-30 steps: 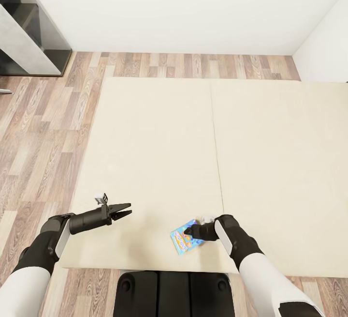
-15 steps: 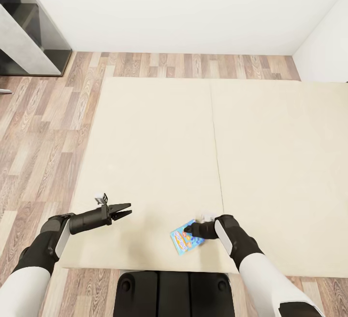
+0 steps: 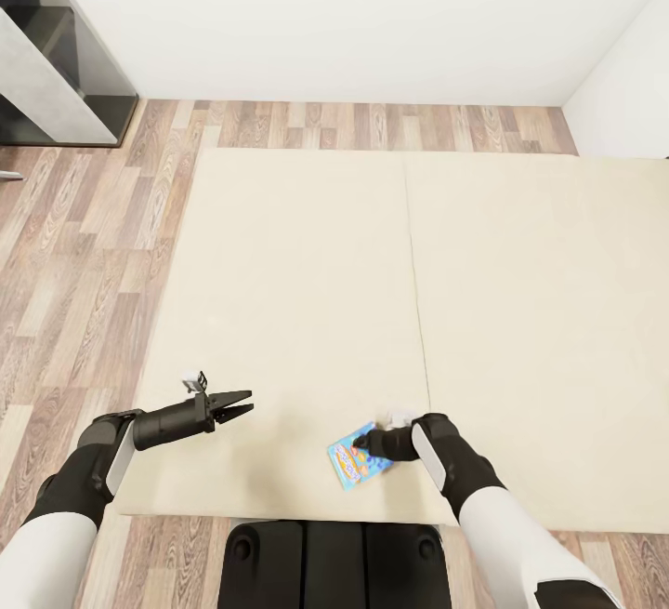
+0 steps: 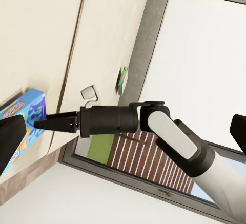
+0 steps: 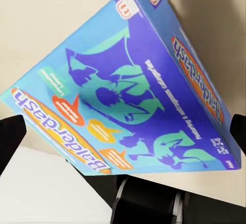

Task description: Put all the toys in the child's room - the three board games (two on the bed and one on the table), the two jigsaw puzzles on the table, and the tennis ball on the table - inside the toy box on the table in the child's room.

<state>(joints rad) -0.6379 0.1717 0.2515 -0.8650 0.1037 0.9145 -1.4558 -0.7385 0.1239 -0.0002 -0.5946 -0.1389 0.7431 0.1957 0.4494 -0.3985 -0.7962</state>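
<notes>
At the near edge of the bed, by label:
Bed: wide low bed with two plain beige mattress pads [image 3: 307, 311], seam down the middle, wood-plank floor [image 3: 84, 246] on its left; dark grey shelf unit [image 3: 56, 60] seen at the far left corner.
Right arm: black right gripper [image 3: 364, 446] is lowered onto the near end of the left pad, over the box; in the left wrist view [image 4: 43, 123] the fingers taper together to a narrow tip by the box edge, but whether they are clenched or grasping the box cannot be told.
Left arm: black left gripper [image 3: 240, 403] is held over the left pad, well apart from the box; fingers wide open, nothing between them.
Task thing: flat blue card board game box printed "balderdash" [image 3: 356, 460] [image 5: 138, 90] lies on the left pad close to the bed's near edge, partly under the right gripper.
Other: small green-and-white box [image 4: 123, 80] is seen farther along the bed edge in the left wrist view.
Handling: box judged light, stiff, smooth-faced, likely slippery; thin card corners could crush.
Grip point: best taken across a short edge or by opposite side walls, not the flat printed face.
</notes>
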